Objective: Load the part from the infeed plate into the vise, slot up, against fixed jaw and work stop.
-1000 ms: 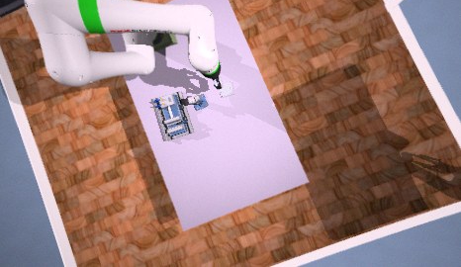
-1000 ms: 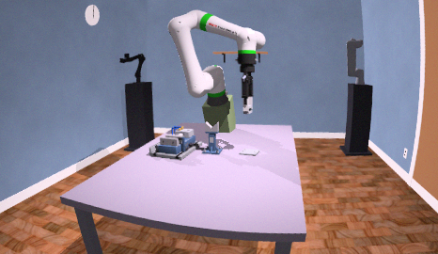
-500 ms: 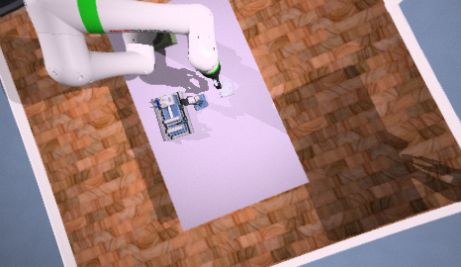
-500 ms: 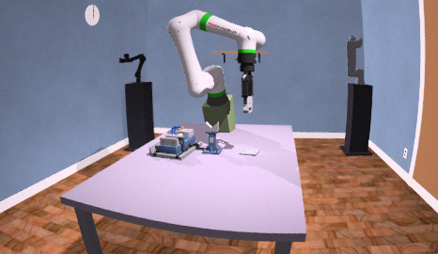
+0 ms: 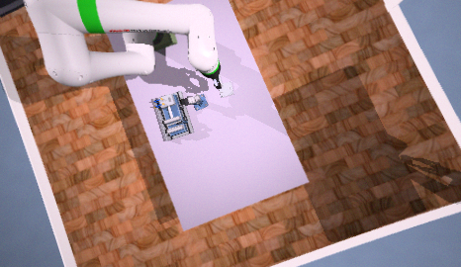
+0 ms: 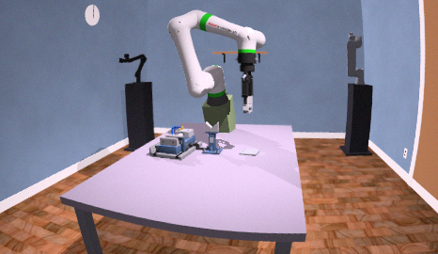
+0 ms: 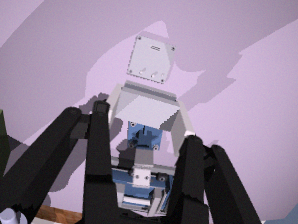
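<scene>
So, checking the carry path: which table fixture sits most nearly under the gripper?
The flat pale infeed plate is nearest beneath the gripper, which holds the part; the V-block and vise lie farther left.

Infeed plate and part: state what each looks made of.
Infeed plate: thin, flat, pale grey, matte with dots along its rim in the wrist view; likely metal sheet. Part, held in the gripper: light grey, smooth, sharp-edged; probably machined aluminium, possibly plastic.
</scene>
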### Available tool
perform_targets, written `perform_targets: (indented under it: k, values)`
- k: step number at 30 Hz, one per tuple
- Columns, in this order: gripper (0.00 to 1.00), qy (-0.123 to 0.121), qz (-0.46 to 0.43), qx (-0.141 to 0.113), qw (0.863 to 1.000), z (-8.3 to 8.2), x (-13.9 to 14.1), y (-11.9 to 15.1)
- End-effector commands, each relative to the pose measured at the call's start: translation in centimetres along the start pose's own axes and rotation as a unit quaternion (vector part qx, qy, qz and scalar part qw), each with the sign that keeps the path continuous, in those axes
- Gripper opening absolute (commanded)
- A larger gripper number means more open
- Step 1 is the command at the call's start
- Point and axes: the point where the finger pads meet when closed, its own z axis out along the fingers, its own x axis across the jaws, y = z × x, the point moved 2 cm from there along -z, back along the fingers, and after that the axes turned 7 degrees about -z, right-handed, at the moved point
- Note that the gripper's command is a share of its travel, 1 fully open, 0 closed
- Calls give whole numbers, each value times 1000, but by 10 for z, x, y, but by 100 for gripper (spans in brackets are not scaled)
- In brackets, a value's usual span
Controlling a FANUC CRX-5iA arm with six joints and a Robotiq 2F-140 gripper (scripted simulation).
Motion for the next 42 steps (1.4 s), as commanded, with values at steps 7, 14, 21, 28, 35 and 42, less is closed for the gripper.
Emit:
perform_targets:
  k: [7, 14, 21, 28, 35, 42]
  values:
    - [0, 0, 0, 0, 1000, 0, 0, 0]
    - [0, 0, 0, 0, 1000, 0, 0, 0]
    - [0, 0, 0, 0, 1000, 0, 0, 0]
    - [0, 0, 5, 0, 1000, 0, 0, 1]
    - [0, 0, 14, 0, 1000, 0, 1, 2]
    - [0, 0, 38, 0, 999, 0, 2, 5]
